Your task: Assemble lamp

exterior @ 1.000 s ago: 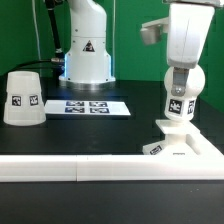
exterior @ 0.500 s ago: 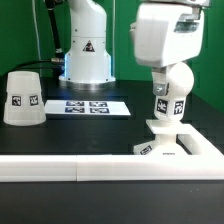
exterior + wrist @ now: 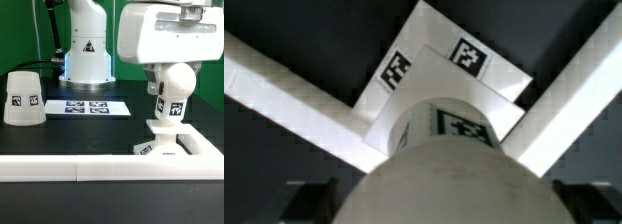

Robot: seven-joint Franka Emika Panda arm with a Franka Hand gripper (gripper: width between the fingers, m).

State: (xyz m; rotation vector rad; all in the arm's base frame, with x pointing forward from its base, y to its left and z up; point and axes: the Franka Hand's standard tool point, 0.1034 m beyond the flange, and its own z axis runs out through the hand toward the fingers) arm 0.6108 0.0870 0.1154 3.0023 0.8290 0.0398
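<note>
The bulb [image 3: 170,106] stands upright on the flat square base [image 3: 172,148] at the exterior view's right. My gripper [image 3: 170,76] comes down over its round head, plainly visible under the white hand. In the wrist view the bulb [image 3: 446,165] fills the space between my two dark fingers [image 3: 304,200], and my gripper [image 3: 441,205] is shut wide on its head. The base [image 3: 441,58] shows beyond it with two tags. The cone shade [image 3: 22,97] stands alone on the table at the exterior view's left.
The long white rail [image 3: 70,168] runs along the front and turns back at the right, with the base in its corner. The marker board [image 3: 90,105] lies mid-table. The arm's white pedestal [image 3: 86,45] stands behind it.
The hand has swung toward the exterior view's left and shows a broader side. The bulb and base have shifted slightly left with it. The shade has not moved.
</note>
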